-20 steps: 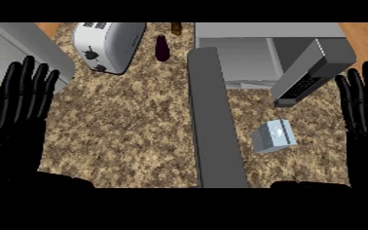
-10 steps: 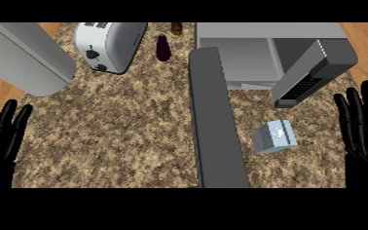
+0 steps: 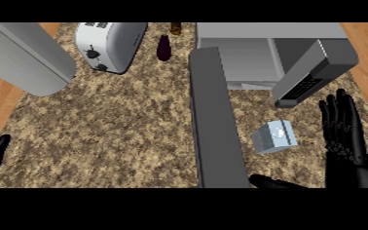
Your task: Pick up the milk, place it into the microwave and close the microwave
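The milk [image 3: 274, 137] is a small pale-blue carton on the speckled counter, right of the microwave's open door [image 3: 214, 122], a long grey slab running toward me. The microwave [image 3: 269, 30] stands at the back right, its cavity [image 3: 241, 61] showing, and its dark control panel [image 3: 310, 75] juts out above the carton. My right hand [image 3: 341, 136] is open just right of the milk, fingers straight and pointing away from me, thumb [image 3: 277, 182] stretched out below the carton, not touching it. Only a black sliver of my left hand [image 3: 2, 146] shows at the left edge.
A white toaster [image 3: 108, 44] stands at the back left. A dark purple vegetable [image 3: 164, 47] and a brown item [image 3: 175, 28] sit left of the door's far end. A large grey rounded shape [image 3: 32, 58] fills the upper left corner. Wooden floor shows beyond the counter's edges.
The left hand has slid almost out of view at the left edge. My right hand has come in closer to the milk, its thumb now showing below the carton. The grey shape is no longer partly covered by the left hand.
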